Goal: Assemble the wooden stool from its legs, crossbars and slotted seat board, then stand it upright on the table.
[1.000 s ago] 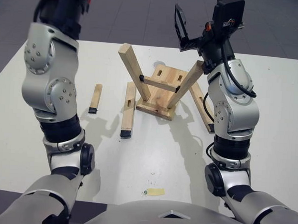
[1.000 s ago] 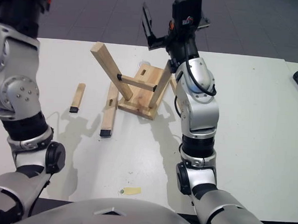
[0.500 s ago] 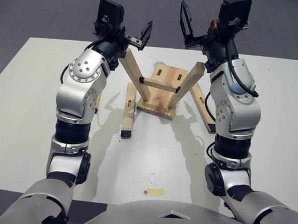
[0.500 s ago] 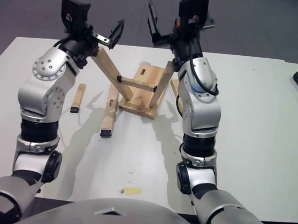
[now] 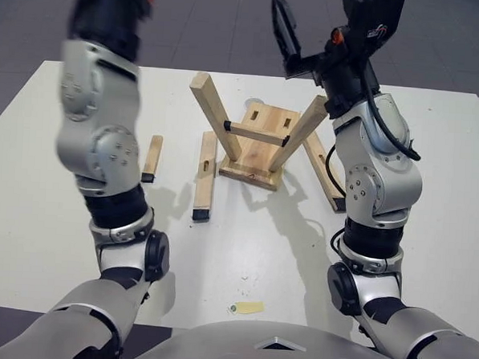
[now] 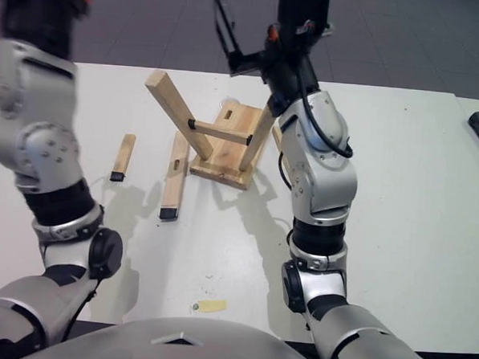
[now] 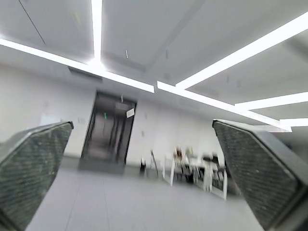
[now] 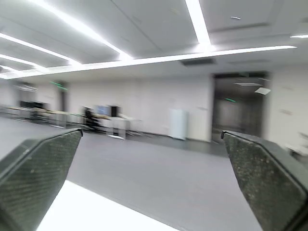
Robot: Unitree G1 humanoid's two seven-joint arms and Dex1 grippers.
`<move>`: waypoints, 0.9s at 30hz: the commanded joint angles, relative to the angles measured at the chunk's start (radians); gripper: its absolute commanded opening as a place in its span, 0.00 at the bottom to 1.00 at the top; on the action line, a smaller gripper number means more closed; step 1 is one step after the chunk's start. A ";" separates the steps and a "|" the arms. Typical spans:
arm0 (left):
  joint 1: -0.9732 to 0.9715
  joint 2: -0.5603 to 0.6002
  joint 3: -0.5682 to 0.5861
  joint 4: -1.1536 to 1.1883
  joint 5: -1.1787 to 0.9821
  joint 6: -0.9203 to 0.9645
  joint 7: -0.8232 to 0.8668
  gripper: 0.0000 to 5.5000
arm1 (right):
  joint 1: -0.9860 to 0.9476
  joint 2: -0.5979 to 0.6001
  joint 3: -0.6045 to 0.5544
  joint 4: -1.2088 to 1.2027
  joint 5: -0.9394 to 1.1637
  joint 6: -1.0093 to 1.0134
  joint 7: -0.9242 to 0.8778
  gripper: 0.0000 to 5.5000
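1. Centrally on the smooth white surface (image 5: 451, 207) sits the partly built stool (image 5: 248, 173), upside down. Its seat board (image 5: 255, 155) lies flat. It is a pale rectangular plank of light grained wood, with two small rectangular slots showing in its far half.
2. Two square-section legs rise from the board and splay outward. The left-leaning leg (image 5: 215, 114) and the right-leaning leg (image 5: 300, 134) are joined by a thin crossbar (image 5: 258, 135) with dark fittings at both ends.
3. Just left of the board a loose leg (image 5: 205, 174) lies flat. It has a slot cut in its upper face and a black cap on its near end.
4. Farther left, well apart, lies a short crossbar (image 5: 152, 155), black-tipped at its near end.
5. Right of the board a further leg (image 5: 322, 164) lies flat, partly hidden by the right arm.
6. A small yellow tag (image 5: 249, 308) lies near the front edge of the surface.
7. The right gripper (image 8: 150, 137) is held high over the far side of the surface, above the top of the right-leaning leg. Its dark, cross-hatched fingers (image 8: 43, 173) are spread wide with nothing between them.
8. The left gripper (image 7: 143, 125) sits on the raised left arm. Its textured fingers (image 7: 260, 168) are likewise parted and grasp nothing.
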State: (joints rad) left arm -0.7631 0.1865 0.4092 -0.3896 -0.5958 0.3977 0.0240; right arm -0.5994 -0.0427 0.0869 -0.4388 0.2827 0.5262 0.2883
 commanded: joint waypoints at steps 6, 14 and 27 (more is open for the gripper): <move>0.124 0.059 0.068 -0.011 -0.025 0.039 0.062 0.98 | 0.087 -0.062 0.360 0.115 -0.164 0.025 0.069 0.98; 0.230 -0.050 -0.061 -0.030 0.008 0.027 0.105 0.98 | 0.051 -0.024 0.299 0.234 -0.250 0.009 -0.015 0.87; 0.277 -0.063 -0.076 0.010 0.041 0.012 0.120 0.98 | 0.059 0.035 0.271 0.372 -0.259 -0.031 0.001 0.47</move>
State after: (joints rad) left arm -0.5022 0.1268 0.3383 -0.3922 -0.5707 0.4135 0.1397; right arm -0.5424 -0.0210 0.3728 -0.0897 0.0057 0.4926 0.2722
